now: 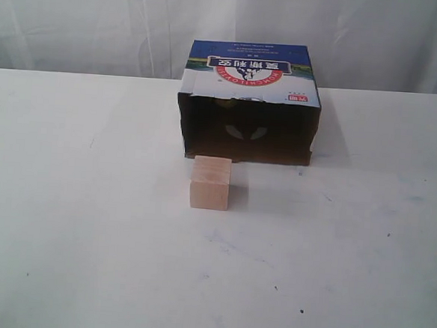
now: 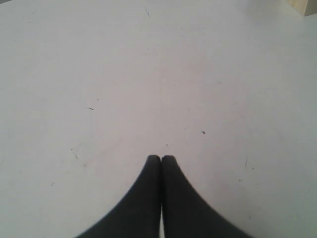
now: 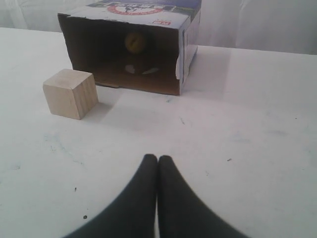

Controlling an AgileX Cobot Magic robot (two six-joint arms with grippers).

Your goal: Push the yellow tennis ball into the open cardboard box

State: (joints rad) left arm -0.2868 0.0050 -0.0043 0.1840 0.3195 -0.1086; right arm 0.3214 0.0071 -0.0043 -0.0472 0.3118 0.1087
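Note:
The open cardboard box lies on its side at the back of the white table, its dark mouth facing forward and its blue-and-white printed top up. In the right wrist view the yellow tennis ball sits deep inside the box, near the back wall above two pale oval holes. My right gripper is shut and empty, low over the table, well in front of the box mouth. Over bare table, my left gripper is also shut with nothing in it. Neither gripper shows clearly in the exterior view.
A pale wooden cube stands just in front of the box mouth, toward its left side, also seen in the right wrist view as the cube. A corner of the cube peeks into the left wrist view. A white curtain hangs behind the table.

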